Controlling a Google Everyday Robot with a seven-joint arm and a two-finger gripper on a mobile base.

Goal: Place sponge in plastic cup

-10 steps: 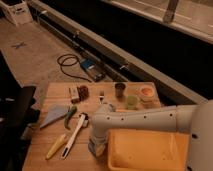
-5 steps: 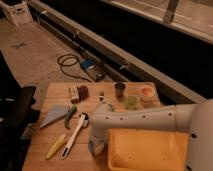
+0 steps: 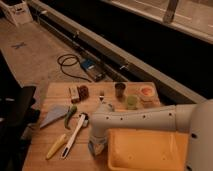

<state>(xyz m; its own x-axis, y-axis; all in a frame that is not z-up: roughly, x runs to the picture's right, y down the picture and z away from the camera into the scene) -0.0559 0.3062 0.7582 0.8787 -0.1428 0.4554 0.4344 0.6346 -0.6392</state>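
Note:
The pale green plastic cup (image 3: 131, 101) stands upright at the back of the wooden table (image 3: 50, 95), between a dark brown cup (image 3: 120, 90) and an orange dish (image 3: 146, 92). My white arm reaches in from the right, and the gripper (image 3: 97, 146) hangs down over the table's front, left of the yellow tray and well in front of the green cup. A small pale blue-grey bump at the back of the arm is part of its wrist. I cannot tell whether the gripper holds anything.
A yellow tray (image 3: 145, 150) fills the front right. A grey-blue triangular cloth (image 3: 54, 115), a green item (image 3: 70, 116), a white brush (image 3: 75, 132) and a yellow tool (image 3: 56, 146) lie at the left. Two small packets (image 3: 78, 92) sit at the back. Cables (image 3: 70, 65) lie on the floor.

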